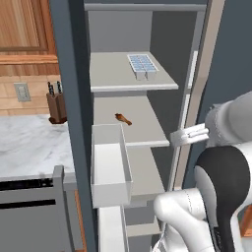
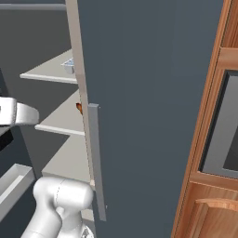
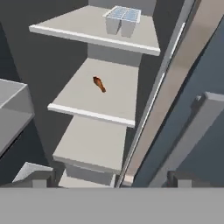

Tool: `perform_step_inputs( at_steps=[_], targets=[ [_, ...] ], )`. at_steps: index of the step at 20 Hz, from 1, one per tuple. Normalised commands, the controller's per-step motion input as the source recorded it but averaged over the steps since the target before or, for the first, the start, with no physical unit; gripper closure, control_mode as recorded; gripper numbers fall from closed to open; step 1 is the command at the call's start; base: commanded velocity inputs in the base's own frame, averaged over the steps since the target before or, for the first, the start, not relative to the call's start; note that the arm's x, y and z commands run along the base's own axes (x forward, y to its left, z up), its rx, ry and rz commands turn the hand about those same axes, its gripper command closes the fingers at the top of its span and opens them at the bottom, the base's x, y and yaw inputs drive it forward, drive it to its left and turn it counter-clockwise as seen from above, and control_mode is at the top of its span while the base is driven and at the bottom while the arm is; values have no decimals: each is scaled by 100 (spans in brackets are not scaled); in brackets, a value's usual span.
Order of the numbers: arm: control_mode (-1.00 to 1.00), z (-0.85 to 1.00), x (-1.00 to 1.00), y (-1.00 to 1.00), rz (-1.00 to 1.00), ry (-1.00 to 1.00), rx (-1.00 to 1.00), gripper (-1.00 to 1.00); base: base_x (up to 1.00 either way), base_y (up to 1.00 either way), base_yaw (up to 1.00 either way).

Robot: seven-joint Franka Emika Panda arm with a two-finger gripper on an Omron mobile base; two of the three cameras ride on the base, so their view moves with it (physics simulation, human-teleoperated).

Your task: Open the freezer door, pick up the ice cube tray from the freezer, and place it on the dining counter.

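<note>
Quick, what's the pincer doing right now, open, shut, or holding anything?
Pincer: open, holding nothing; its fingertips stand wide apart, short of the freezer shelves, and the ice cube tray sits untouched on the upper shelf.

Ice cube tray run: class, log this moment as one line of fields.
freezer door: open | ice cube tray: on upper freezer shelf, untouched | claw: below it, empty, facing shelves | next: probably reach for tray
</note>
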Motion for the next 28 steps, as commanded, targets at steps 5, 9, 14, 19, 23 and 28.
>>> perform_step_inputs(
  at_steps=[5,9,14,19,23,28],
  targets=[
    [-100,59,0,56,24,-22,-35,-100,0,0,0],
    [-100,53,0,-12,26,-9,-20,-100,0,0,0],
    [-100,15,11,-42,33,-1,-11,-100,0,0,0],
    [-100,0,14,-15,28,0,-24,-100,0,0,0],
    [-100,-2,6,4,16,0,-44,-100,0,0,0],
    [-100,0,11,2,-4,-1,-30,-100,0,0,0]
  ],
)
